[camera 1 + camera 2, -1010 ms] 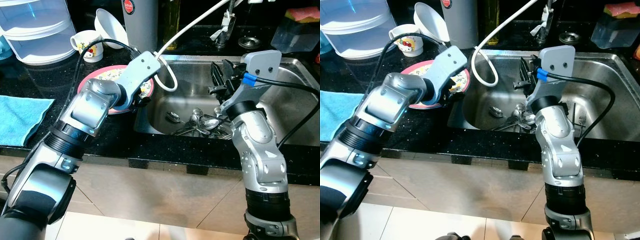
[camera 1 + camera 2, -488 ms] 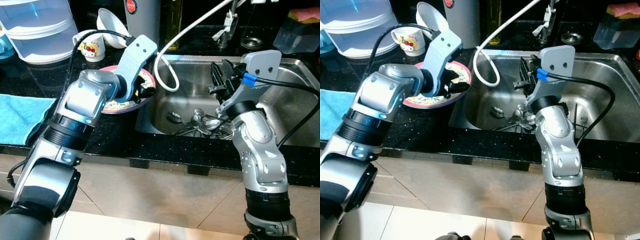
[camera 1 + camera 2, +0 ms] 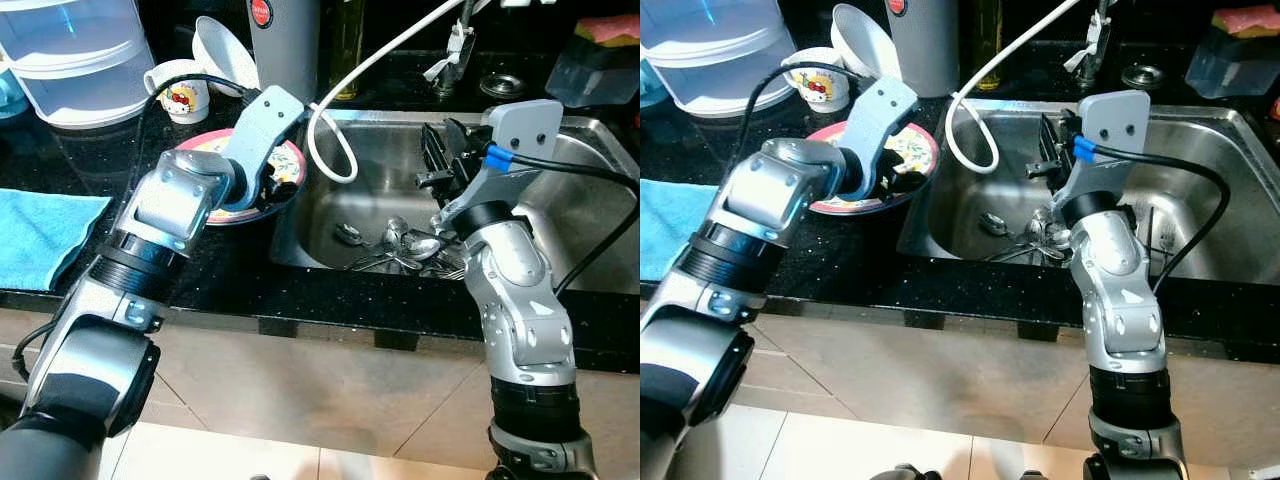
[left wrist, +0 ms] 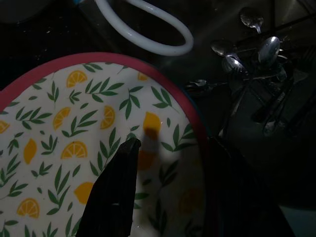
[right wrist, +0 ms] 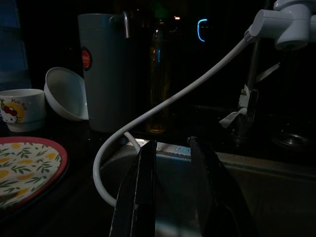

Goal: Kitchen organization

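The plate (image 3: pixel 215 190), red-rimmed with a lemon-and-leaf print, sits on the black counter just left of the sink (image 3: pixel 560 215), its right edge at the sink's rim. The left gripper (image 4: pixel 173 192) is right on that edge: 1 finger over the printed face, the other outside the rim, jaws apart around it, though whether they actually press the plate cannot be told, as the arm hides the contact from above. Over the sink, the right gripper (image 5: pixel 170 197) hangs with its 2 fingers a narrow gap apart, nothing between them. Spoons (image 3: pixel 400 245) lie heaped on the sink's floor, partly behind the right arm. A white hose (image 3: pixel 335 150) loops over the sink's left rim. Behind the plate stand a mug (image 3: pixel 180 95) and a tilted white bowl (image 3: pixel 220 55).
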You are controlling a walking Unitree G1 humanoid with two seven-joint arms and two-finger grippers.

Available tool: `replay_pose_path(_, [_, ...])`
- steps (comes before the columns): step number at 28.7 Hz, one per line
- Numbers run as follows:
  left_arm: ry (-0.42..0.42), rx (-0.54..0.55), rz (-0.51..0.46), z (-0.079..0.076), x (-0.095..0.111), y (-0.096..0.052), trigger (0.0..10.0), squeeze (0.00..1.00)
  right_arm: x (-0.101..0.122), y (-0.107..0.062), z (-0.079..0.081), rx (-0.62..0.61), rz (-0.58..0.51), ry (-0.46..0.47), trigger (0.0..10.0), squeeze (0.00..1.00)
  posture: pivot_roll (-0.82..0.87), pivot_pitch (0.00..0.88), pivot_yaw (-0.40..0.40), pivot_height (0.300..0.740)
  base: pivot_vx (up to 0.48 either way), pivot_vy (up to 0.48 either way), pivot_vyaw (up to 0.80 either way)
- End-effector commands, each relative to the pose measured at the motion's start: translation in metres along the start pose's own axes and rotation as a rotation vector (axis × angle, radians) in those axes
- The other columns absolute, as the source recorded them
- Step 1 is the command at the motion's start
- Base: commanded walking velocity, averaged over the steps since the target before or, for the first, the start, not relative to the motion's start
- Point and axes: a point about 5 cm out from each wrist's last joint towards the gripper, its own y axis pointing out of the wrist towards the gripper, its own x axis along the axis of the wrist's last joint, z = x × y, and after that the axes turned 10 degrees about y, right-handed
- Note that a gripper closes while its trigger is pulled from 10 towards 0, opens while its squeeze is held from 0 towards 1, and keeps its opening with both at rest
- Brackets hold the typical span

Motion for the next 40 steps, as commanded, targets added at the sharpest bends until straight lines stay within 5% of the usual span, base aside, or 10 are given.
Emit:
replay_pose_path(1, [0.000,0.016,0.032,0.004,-0.006,-0.001,10.0,0.00,0.002,0.002,0.003,0.014,-0.015,0.008,10.0,0.00,0.06,0.130,0.062,0.740,0.000,0.000,0.00])
replay_pose_path(23, [-0.042,0.073,0.077,0.010,-0.017,0.001,9.8,0.00,0.003,0.002,0.005,0.022,-0.019,0.005,10.0,0.00,0.06,0.108,0.065,0.740,0.000,0.000,0.00])
replay_pose_path(25, [-0.048,0.055,0.059,0.008,-0.014,0.001,9.1,0.00,0.003,0.002,0.004,0.021,-0.019,0.005,10.0,0.00,0.06,0.108,0.065,0.740,0.000,0.000,0.00])
replay_pose_path(27, [-0.048,0.059,0.072,0.007,-0.017,0.003,2.5,0.00,0.003,0.002,0.004,0.020,-0.019,0.006,10.0,0.00,0.06,0.110,0.066,0.740,0.000,0.000,0.00])
replay_pose_path(29, [-0.047,0.060,0.077,0.007,-0.018,0.003,2.5,0.00,0.003,0.001,0.004,0.020,-0.019,0.007,10.0,0.00,0.06,0.110,0.066,0.740,0.000,0.000,0.00])
replay_pose_path(30, [-0.048,0.059,0.079,0.007,-0.019,0.003,0.0,0.00,0.002,0.001,0.004,0.019,-0.019,0.007,10.0,0.00,0.06,0.110,0.066,0.740,0.000,0.000,0.00])
replay_pose_path(32, [-0.087,0.018,0.064,0.003,-0.016,0.003,4.7,0.00,0.003,0.002,0.004,0.017,-0.019,0.007,10.0,0.00,0.06,0.117,0.067,0.740,0.000,0.000,0.00])
replay_pose_path(33, [-0.087,0.018,0.064,0.003,-0.016,0.003,4.7,0.00,0.003,0.002,0.004,0.017,-0.019,0.007,10.0,0.00,0.06,0.117,0.067,0.740,0.000,0.000,0.00])
replay_pose_path(34, [-0.130,-0.019,0.041,0.000,-0.012,0.002,10.0,0.00,0.003,0.001,0.004,0.016,-0.018,0.007,10.0,0.00,0.06,0.118,0.066,0.740,0.000,0.000,0.00])
replay_pose_path(40, [-0.134,0.000,-0.009,0.005,-0.003,0.001,10.0,0.00,0.003,0.001,0.004,0.017,-0.017,0.008,10.0,0.00,0.06,0.123,0.064,0.740,0.000,0.000,0.00])
